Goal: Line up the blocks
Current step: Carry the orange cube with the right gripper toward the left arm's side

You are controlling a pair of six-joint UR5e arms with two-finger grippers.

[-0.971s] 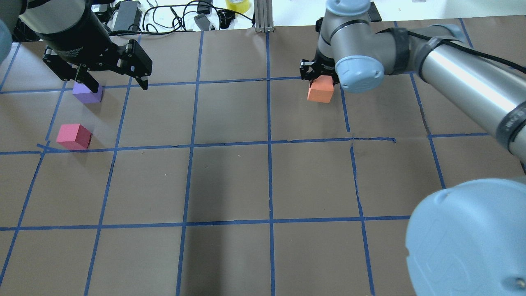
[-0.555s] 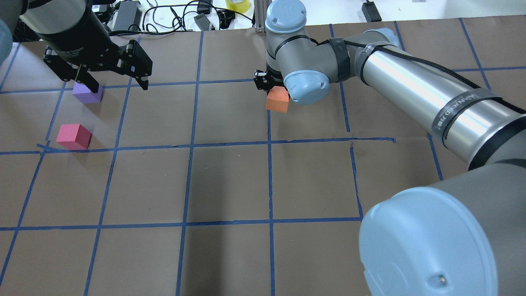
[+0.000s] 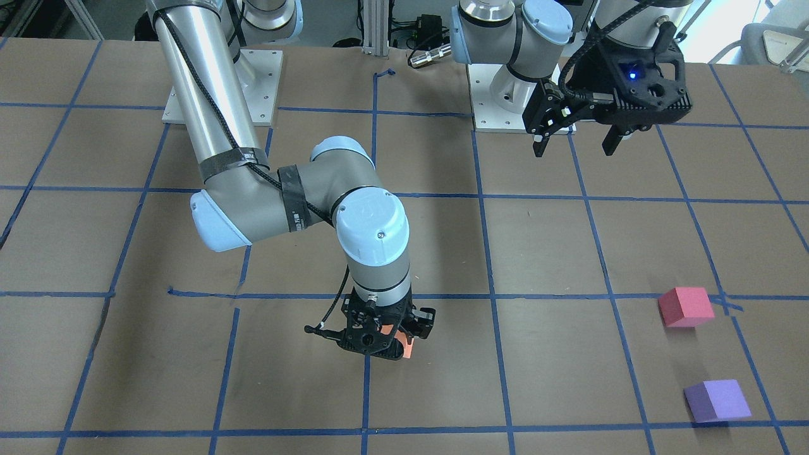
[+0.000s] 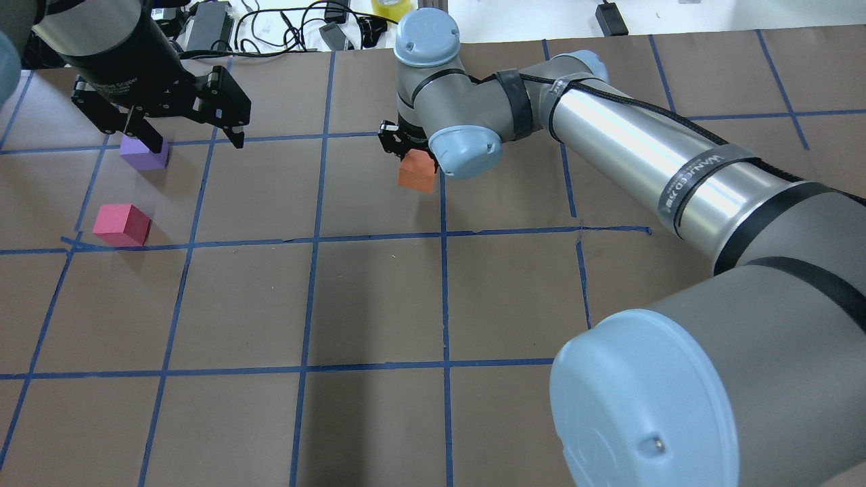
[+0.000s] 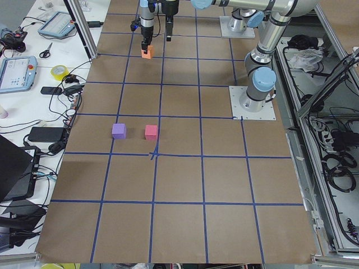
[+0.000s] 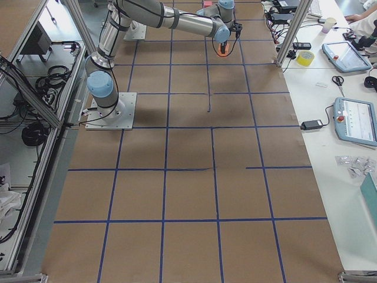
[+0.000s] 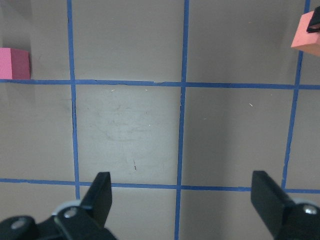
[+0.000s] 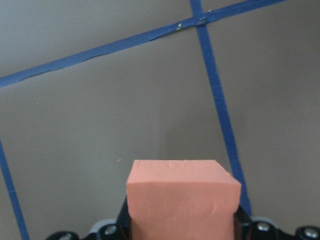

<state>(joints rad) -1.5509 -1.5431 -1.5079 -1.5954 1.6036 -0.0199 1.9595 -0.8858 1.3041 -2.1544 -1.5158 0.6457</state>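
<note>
My right gripper (image 4: 414,155) is shut on the orange block (image 4: 417,171) and holds it just above the brown table near the far middle; the block shows at the bottom middle of the right wrist view (image 8: 182,197) and peeks out in the front view (image 3: 406,346). The pinkish-red block (image 4: 122,224) and the purple block (image 4: 144,153) lie on the table at the far left, close together; they also show in the front view, pinkish-red (image 3: 685,306) and purple (image 3: 717,400). My left gripper (image 4: 193,138) is open and empty, raised high above the table, well away from the purple block.
Blue tape lines (image 4: 443,237) divide the brown paper table into squares. Cables, a power brick (image 4: 206,27) and a tape roll (image 4: 392,8) lie beyond the far edge. The right arm's long link (image 4: 643,162) crosses the right half.
My right gripper has carried the orange block leftwards across the far part of the table. The left gripper and the other two blocks have not moved.
</note>
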